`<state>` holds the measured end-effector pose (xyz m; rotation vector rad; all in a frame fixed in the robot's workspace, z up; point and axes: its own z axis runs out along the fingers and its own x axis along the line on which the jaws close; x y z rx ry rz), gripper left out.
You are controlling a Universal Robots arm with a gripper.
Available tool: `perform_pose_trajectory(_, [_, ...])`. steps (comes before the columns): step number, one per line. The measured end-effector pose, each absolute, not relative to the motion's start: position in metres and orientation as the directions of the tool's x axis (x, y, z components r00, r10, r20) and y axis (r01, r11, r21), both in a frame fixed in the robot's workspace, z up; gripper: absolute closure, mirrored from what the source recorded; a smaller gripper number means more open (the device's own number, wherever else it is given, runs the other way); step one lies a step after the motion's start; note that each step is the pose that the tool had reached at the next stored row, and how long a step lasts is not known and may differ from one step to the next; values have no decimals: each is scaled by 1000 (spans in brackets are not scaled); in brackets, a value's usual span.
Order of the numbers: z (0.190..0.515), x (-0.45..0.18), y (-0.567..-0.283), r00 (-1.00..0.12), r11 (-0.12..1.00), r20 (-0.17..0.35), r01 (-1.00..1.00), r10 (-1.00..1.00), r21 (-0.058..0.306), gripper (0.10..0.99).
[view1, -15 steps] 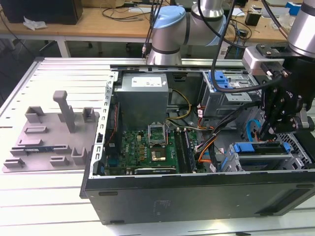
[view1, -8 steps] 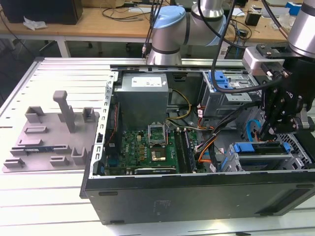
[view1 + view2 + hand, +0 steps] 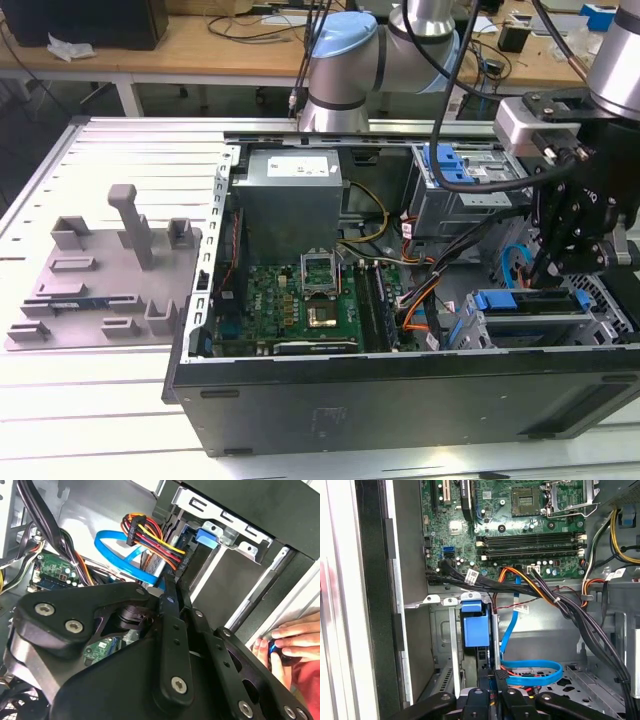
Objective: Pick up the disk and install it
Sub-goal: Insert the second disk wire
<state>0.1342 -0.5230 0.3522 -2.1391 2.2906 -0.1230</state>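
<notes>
The disk (image 3: pixel 525 300), a drive in a bright blue carrier frame, sits in the drive cage (image 3: pixel 600 310) at the front corner of the open computer case, on the exterior view's right. In the first wrist view the disk's blue carrier (image 3: pixel 472 630) stands edge-on in its slot. The second wrist view shows its blue tab (image 3: pixel 206 536) under the cage's metal rim. My gripper (image 3: pixel 545 272) hangs just above the disk. Its black fingers lie close together in both wrist views (image 3: pixel 490 672) (image 3: pixel 174 582), tips at the disk's near edge with something thin between them.
Black, orange and blue cables (image 3: pixel 535 672) run beside the cage. The motherboard (image 3: pixel 300 300) and power supply (image 3: pixel 290 195) take up the case's middle. A second cage with a blue bracket (image 3: pixel 445 165) sits behind. A grey fixture plate (image 3: pixel 100 280) lies outside. A person's hand (image 3: pixel 290 640) rests beside the case.
</notes>
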Motion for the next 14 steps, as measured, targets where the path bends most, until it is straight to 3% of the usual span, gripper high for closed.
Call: perform_pose_trajectory(14, [351,135,-525,-70,67,50,-996,-996,-61,925])
